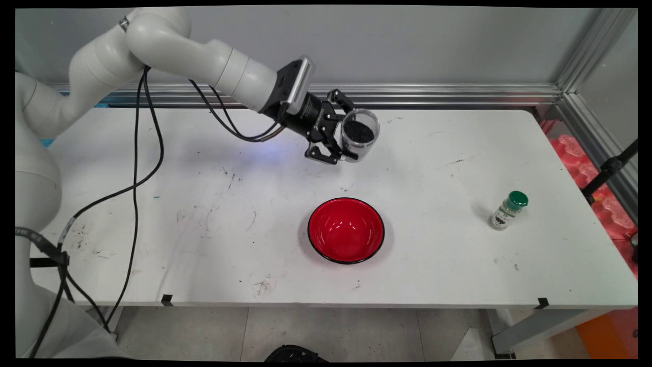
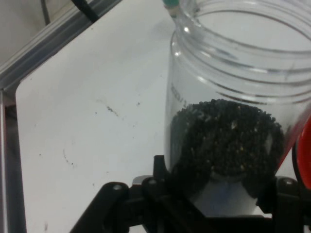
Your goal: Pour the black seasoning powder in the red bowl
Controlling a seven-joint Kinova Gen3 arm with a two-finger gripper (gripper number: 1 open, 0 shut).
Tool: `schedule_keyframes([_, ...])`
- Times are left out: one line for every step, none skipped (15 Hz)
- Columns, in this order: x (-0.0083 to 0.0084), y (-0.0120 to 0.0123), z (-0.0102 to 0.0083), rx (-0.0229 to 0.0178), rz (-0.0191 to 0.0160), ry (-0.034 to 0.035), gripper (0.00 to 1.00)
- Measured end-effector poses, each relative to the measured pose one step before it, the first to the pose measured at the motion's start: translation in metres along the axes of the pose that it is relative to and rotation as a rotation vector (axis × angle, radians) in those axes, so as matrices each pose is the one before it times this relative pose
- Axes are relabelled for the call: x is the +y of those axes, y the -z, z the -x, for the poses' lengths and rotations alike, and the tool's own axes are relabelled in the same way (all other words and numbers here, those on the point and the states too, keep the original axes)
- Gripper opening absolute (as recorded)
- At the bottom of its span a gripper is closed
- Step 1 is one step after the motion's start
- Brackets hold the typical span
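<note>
**Jar of black seeds held tilted above the desk**

Clear plastic jar [image 1: 359, 133], part-filled with small black seeds, is up in the air, pinched between the black two-finger gripper [image 1: 340, 136] on the end of the white arm. The jaws are pressed against the jar's sides, clamping it near its base, as the hand view shows with the jar [image 2: 228, 121] filling the right half. It's roughly upright, tilted only a little, open mouth facing mostly up, no lid on it.

Below and nearer sits the round red bowl with a black rim [image 1: 346, 230], well apart from the jar, nothing visible inside it. Over on the right, close to the desk's right edge, stands a small glass spice bottle with a green cap [image 1: 508, 210], leaning slightly.

What could go wrong? With the mouth open and the jar tipped much further, the seeds could slide out onto the white desk [image 1: 204, 224] rather than into anything, since the jar hangs over bare surface on the far side of the bowl. A smooth round wall in a two-point pinch could also twist or slip.

Room to move is generous: open desk lies left, near and right of the gripper, the far edge and metal rail [image 1: 433, 94] just behind it.
</note>
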State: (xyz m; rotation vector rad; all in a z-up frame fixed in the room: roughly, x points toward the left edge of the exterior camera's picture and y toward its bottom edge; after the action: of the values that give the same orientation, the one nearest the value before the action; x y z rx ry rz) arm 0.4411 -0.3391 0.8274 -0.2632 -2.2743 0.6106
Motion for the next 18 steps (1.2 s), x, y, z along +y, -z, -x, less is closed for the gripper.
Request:
schedule_keyframes([0.00207,-0.00085,-0.00010,-0.00395,0.00100,-0.01824,0.00])
schedule_keyframes([0.00139,-0.00065,-0.00006,-0.00313,0.00074,-0.01456,0.00])
schedule_keyframes([0.00191,-0.00089,-0.00007,-0.00441,0.00100,-0.02096,0.00])
schedule_keyframes([0.00126,-0.00063,-0.00006,-0.00291,0.00061,-0.01506,0.00])
schedule_keyframes([0.00189,-0.00088,-0.00012,-0.00408,0.00104,-0.02187,0.00])
schedule_keyframes([0.00126,-0.00063,-0.00005,-0.00278,0.00082,-0.01509,0.00])
schedule_keyframes([0.00210,-0.00116,-0.00018,-0.00463,0.00160,-0.02627,0.00])
schedule_keyframes([0.00180,-0.00100,-0.00035,-0.00367,0.00123,-0.02335,0.00])
schedule_keyframes([0.00190,-0.00122,-0.00035,-0.00454,0.00147,-0.02649,0.00])
schedule_keyframes([0.00154,-0.00100,-0.00034,-0.00372,0.00090,-0.02226,0.00])
schedule_keyframes([0.00098,-0.00065,-0.00021,-0.00268,0.00032,-0.01461,0.00])
schedule_keyframes([0.00134,-0.00096,-0.00030,-0.00400,0.00052,-0.02077,0.00])
schedule_keyframes([0.00082,-0.00068,-0.00021,-0.00252,0.00027,-0.01383,0.00])
schedule_keyframes([0.00113,-0.00086,-0.00030,-0.00364,0.00005,-0.01949,0.00])
schedule_keyframes([0.00072,-0.00058,-0.00026,-0.00209,-0.00002,-0.01231,0.00])
schedule_keyframes([0.00108,-0.00088,-0.00036,-0.00298,0.00017,-0.01832,0.00])
schedule_keyframes([0.00078,-0.00056,-0.00025,-0.00224,0.00018,-0.01278,0.00])
schedule_keyframes([0.00108,-0.00083,-0.00033,-0.00336,0.00029,-0.01896,0.00])
